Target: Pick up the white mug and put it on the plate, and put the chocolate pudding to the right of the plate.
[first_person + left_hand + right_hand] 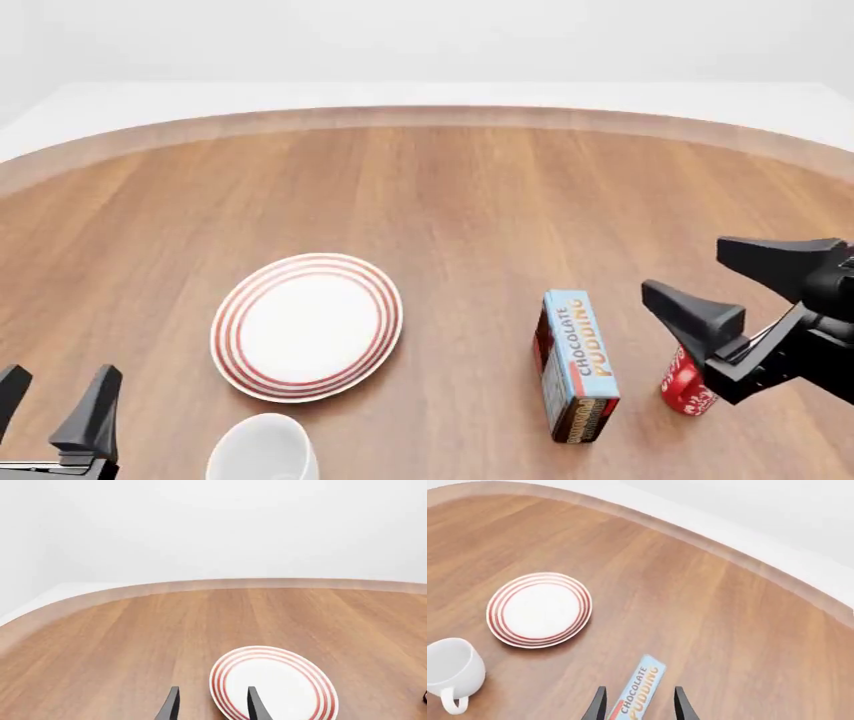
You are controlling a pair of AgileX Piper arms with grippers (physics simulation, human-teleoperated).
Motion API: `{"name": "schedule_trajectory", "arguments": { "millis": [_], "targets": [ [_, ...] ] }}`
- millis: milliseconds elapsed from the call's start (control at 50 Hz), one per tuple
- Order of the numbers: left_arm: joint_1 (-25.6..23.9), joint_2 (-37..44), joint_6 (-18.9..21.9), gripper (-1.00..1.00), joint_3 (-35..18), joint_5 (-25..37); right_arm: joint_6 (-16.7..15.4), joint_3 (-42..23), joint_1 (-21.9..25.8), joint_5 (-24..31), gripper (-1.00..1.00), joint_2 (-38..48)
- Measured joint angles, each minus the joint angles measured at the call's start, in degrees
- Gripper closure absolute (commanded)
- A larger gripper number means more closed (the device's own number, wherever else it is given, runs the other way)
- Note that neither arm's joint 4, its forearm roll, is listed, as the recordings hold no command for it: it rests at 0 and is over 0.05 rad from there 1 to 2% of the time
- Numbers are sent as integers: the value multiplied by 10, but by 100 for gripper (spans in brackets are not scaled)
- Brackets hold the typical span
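The plate, white with red rings, lies left of centre on the wooden table; it also shows as the plate and the plate. The white mug stands upright just in front of it, seen with its loop handle as the white mug. The chocolate pudding carton rests on a long side to the right of the plate. My right gripper hovers open, above and right of the carton; the chocolate pudding lines up between my right gripper fingers. My left gripper is open at the front left, empty, also seen as my left gripper.
A red mug with white pattern stands right of the pudding, partly hidden under my right gripper. The table's curved far edge meets a white floor and wall.
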Motion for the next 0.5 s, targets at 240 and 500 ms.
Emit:
{"name": "schedule_trajectory", "arguments": {
  "millis": [240, 500],
  "targets": [
    [0, 0, 0, -100, 0, 0, 21, -16, -1, 34, -100, 28],
    [0, 0, 0, -100, 0, 0, 51, -36, -4, 70, -100, 59]
  ]
}}
